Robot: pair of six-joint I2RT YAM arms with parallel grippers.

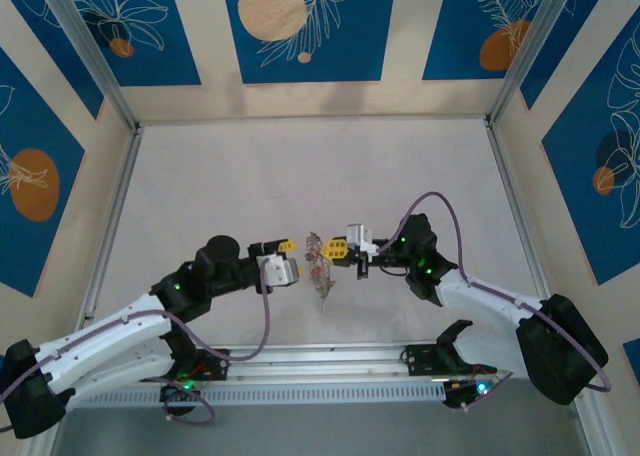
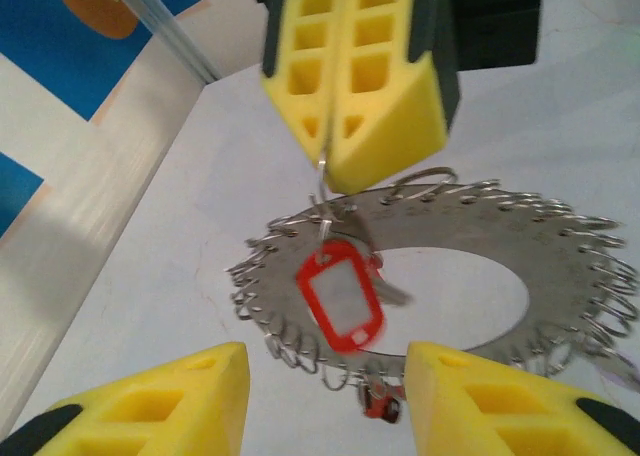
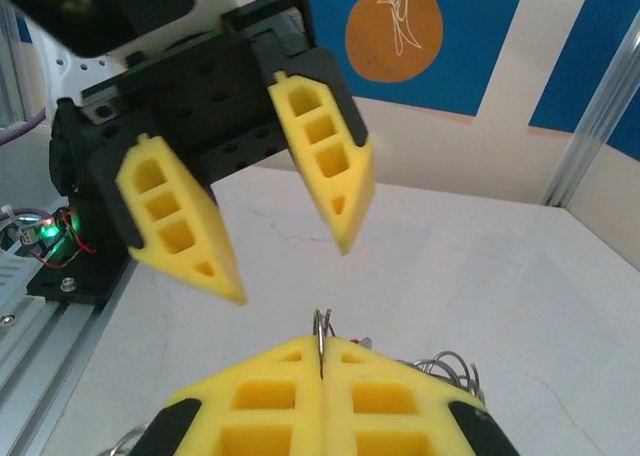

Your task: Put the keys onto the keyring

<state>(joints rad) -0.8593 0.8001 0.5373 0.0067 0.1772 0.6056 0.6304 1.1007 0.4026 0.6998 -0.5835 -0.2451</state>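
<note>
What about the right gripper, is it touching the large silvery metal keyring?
Touching. The left wrist view shows the right gripper shut on a wire loop of the keyring.

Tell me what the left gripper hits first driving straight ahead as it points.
Probably the red key hanging in front of the keyring, centred ahead of the open left gripper. The right gripper, shut on a wire loop above it, looks farther back, though depth is unclear.

I'm seeing white shells with black joints on left arm (image 1: 110,336) and right arm (image 1: 480,301). Purple cable (image 1: 268,326) loops off each, green LEDs (image 1: 176,288) at the joints. Fingers (image 3: 180,226) are yellow cellular foam wedges, black backing.
</note>
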